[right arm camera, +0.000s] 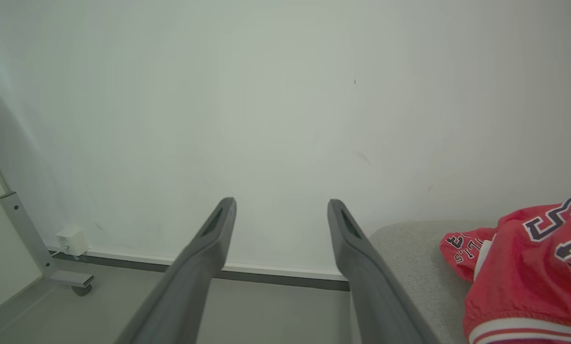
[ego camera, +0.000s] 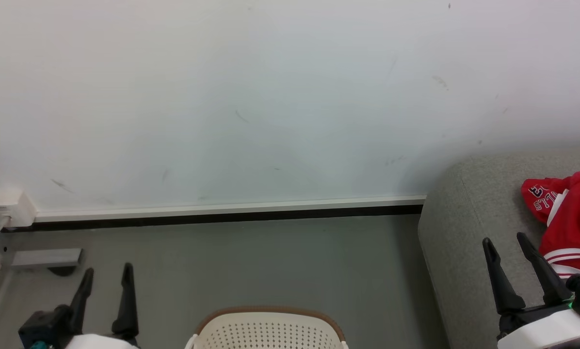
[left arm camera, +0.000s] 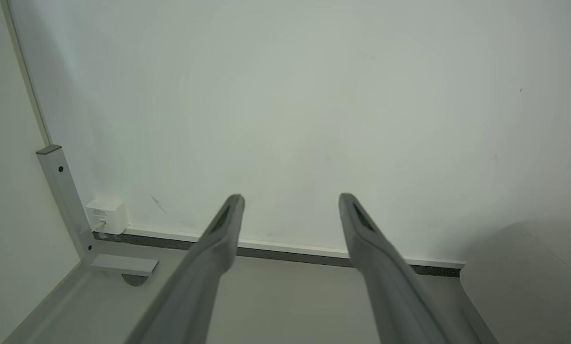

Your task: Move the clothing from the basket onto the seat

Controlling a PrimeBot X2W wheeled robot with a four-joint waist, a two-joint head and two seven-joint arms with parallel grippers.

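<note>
Red clothing with white and dark lettering lies on the grey seat at the right edge of the head view; the right wrist view has the clothing on the seat too. The cream basket with its brown rim peeks up at the bottom centre; its inside is out of view. My left gripper stands open at the lower left above the floor. My right gripper is open over the seat's left end, just left of the clothing. Both pairs of fingers hold nothing.
A white wall fills the background, with a baseboard along the grey floor. A white wall box and a grey metal frame leg with a foot stand at the far left.
</note>
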